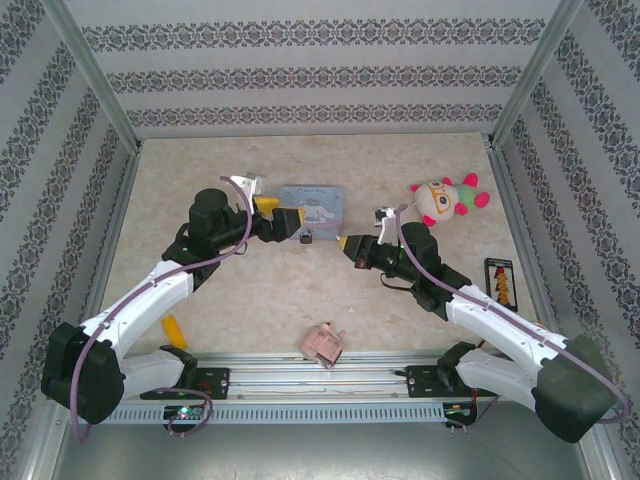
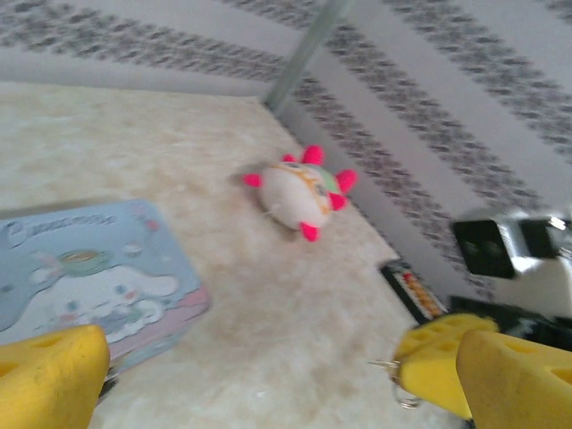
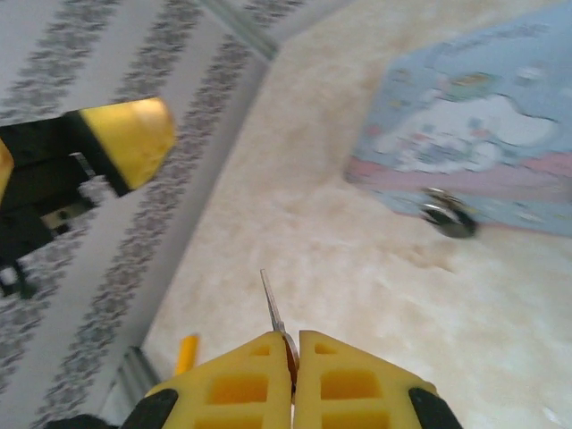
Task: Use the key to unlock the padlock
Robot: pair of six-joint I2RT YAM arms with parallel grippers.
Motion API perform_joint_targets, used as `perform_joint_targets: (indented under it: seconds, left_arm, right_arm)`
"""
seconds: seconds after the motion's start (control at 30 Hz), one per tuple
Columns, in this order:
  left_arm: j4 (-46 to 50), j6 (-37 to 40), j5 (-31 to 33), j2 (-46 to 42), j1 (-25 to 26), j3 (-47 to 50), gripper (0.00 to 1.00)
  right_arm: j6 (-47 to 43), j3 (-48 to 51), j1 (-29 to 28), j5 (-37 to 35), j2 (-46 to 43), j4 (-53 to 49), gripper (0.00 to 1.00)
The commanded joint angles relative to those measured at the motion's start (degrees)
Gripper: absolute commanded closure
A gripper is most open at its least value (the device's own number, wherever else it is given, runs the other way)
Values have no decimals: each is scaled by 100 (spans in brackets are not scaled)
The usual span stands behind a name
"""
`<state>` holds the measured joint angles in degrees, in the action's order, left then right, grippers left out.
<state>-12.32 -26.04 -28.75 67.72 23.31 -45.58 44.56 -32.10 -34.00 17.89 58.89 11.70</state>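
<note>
The key [image 3: 273, 313] is thin bare metal with a dull shine. The right gripper [image 3: 293, 350] is matt yellow plastic, moulded with hollows. The tin [image 3: 483, 152] looks smooth, printed and slightly glossy. The desk [image 1: 230, 300] is smooth, matt and marbled. The toy [image 2: 299, 192] is soft cloth.

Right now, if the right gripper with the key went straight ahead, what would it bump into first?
Probably the left gripper or its arm: from above, the right gripper and its key aim about there. Its wrist view shows the left gripper off to one side, so it might miss.
</note>
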Motion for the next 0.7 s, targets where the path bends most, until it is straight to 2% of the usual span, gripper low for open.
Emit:
perform_joint_targets:
  seconds: [0.0,0.13,0.3,0.67]
  left_arm:
    - [656,-170,1192,227,305,46,1]
    - [1238,-176,1913,805,678,-162,1]
    - [1102,-253,2411,1520,987,-261,0]
    - [563,-280,2896,2944,1132,-680,20]
  right_arm:
    - [-115,55,-82,-863,-161,-1002,100]
    - [10,236,-84,-971,-84,-943,100]
    - [23,221,-72,-1118,173,-959,100]
    - [57,127,34,-1166,729,-933,100]
